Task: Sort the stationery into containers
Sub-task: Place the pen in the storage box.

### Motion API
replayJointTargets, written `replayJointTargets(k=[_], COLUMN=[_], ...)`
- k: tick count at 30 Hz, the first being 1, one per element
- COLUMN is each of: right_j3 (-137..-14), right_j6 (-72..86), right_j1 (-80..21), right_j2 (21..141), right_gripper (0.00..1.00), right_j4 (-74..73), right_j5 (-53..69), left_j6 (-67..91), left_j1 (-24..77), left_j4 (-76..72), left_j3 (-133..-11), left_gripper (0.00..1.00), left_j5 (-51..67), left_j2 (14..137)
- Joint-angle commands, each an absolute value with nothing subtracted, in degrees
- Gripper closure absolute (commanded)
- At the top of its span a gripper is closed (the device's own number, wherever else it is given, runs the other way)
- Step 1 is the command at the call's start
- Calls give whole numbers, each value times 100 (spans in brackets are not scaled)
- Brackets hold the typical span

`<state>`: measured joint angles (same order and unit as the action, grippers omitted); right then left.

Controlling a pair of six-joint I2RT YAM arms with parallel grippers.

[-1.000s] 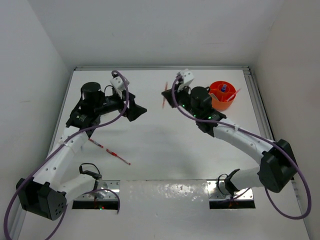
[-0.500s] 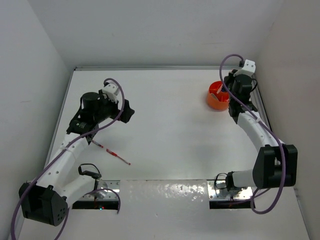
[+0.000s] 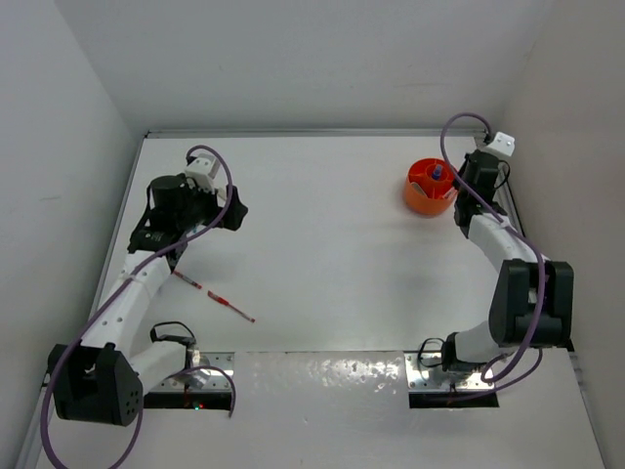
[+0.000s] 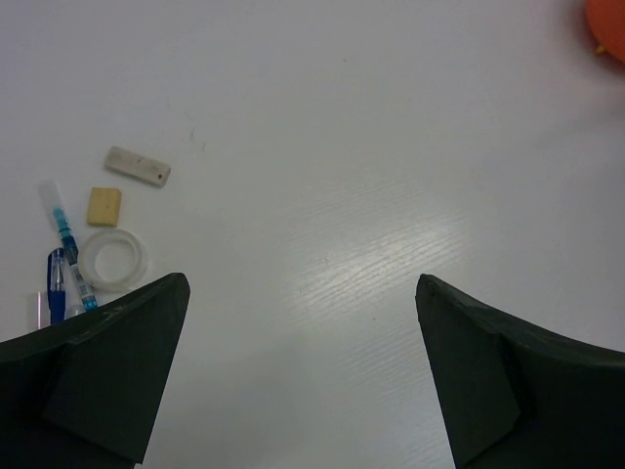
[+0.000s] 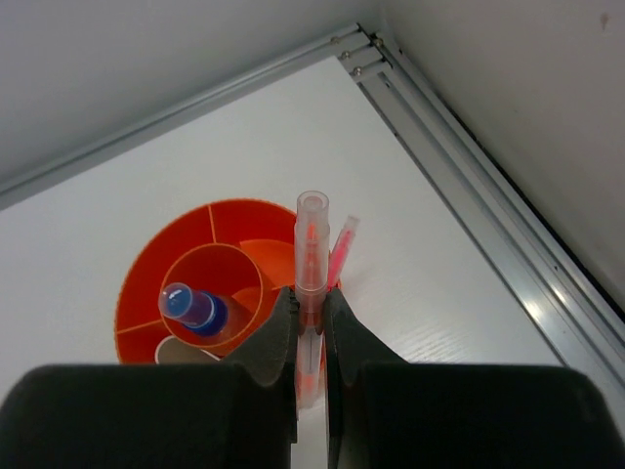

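Since a second ago, my right arm has been swinging from mid-table out to the far right corner. A pink pen (image 5: 312, 234) is standing upright in my right gripper (image 5: 311, 305), whose jaws are pinching narrowly on it. It is hanging at the edge of the orange tub (image 5: 132, 293), over the rim as far as I can judge. Another pink pen (image 5: 342, 249) is leaning in an outer compartment, and a blue-capped bottle (image 5: 192, 305) is standing in the centre. My left gripper (image 4: 301, 293) is waiting, jaws wide and empty, near blue-and-white pens (image 4: 66, 234) and a beige block (image 4: 104, 206). Releasing here is risking the pen striking rim or divider and toppling onto the table (image 3: 322, 244).
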<state>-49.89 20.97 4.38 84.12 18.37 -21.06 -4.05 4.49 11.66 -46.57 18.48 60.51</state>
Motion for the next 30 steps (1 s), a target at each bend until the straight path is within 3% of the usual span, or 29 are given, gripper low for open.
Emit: replayJointTargets(k=[1, 14, 30], right_j3=[-5107, -4738, -5063], right_j6=[2083, 2294, 2188], right_j1=[431, 518, 413], right_j2=[8595, 9027, 8551], right_gripper=[100, 100, 100], right_j4=[2266, 3462, 3023], right_j5=[-2241, -2066, -2092], left_j6=[-413, -483, -492], left_j1=[378, 325, 316], left_j4=[879, 984, 923], left_j3=[-4641, -4763, -4685], left_gripper=[0, 0, 0], left_j5=[1925, 1995, 2074], left_j2=[6064, 6126, 6161])
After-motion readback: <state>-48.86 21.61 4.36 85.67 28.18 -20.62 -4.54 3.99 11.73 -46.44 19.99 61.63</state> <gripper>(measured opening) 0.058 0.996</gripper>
